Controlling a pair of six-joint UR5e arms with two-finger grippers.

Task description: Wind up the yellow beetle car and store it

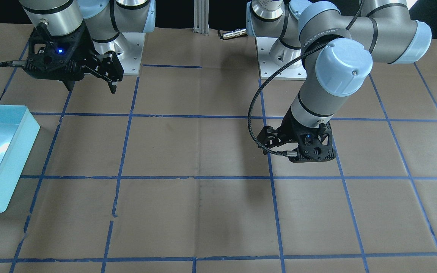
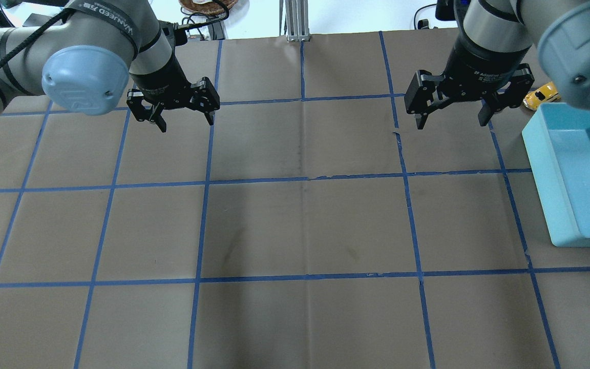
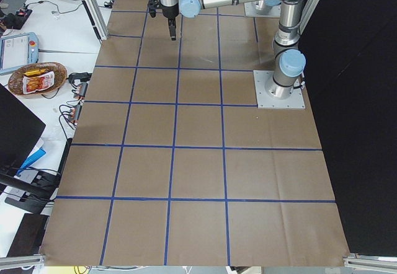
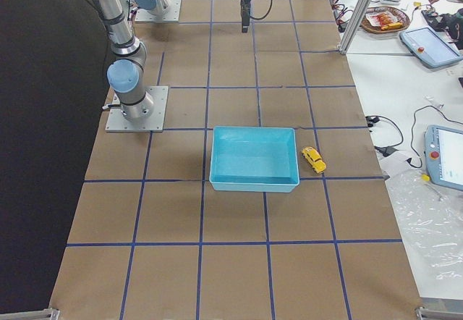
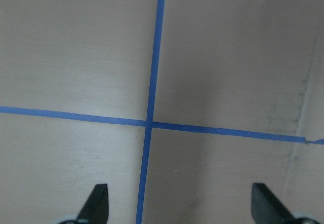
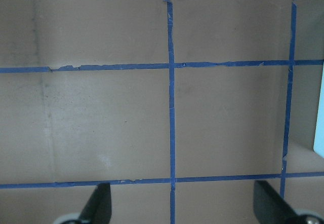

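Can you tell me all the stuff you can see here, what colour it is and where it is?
yellow beetle car: one, yellow, on the table beside the bin, on its side away from the robot, not inside it.
bin: one, light blue, on the table at the robot's right.
table: one, brown cover with a blue tape grid.
basket: one, brown, holding snack packets, on the white side bench.
control tablets: two, grey-blue, on that bench.
robot arms: two, grey with pale blue caps.
left gripper: one, black, open, above bare table.
right gripper: one, black, open, above the table near the bin.
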